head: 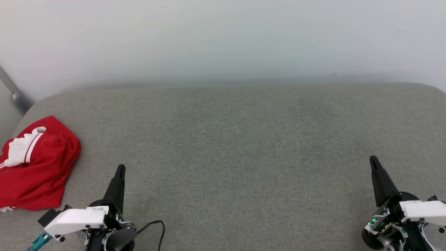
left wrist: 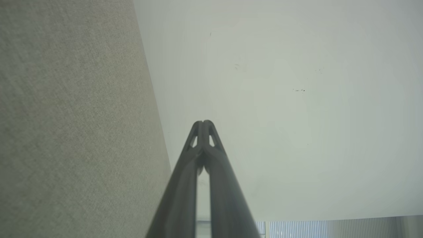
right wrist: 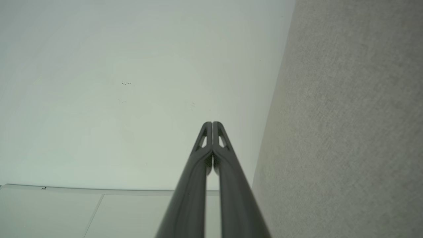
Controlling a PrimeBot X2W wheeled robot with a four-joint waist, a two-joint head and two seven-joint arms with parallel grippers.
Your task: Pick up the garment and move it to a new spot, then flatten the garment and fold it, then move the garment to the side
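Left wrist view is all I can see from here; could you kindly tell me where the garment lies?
Observer: In the head view, the garment lies crumpled at the far left edge of the grey fabric surface.
Operator: Thank you. Is the left gripper touching it?
Observer: No. The left gripper points up the surface to the garment's right, its tip apart from the cloth.
Operator: And the right arm, please?
Observer: The right gripper sits at the far right of the surface. The right wrist view shows its jaws shut on nothing.
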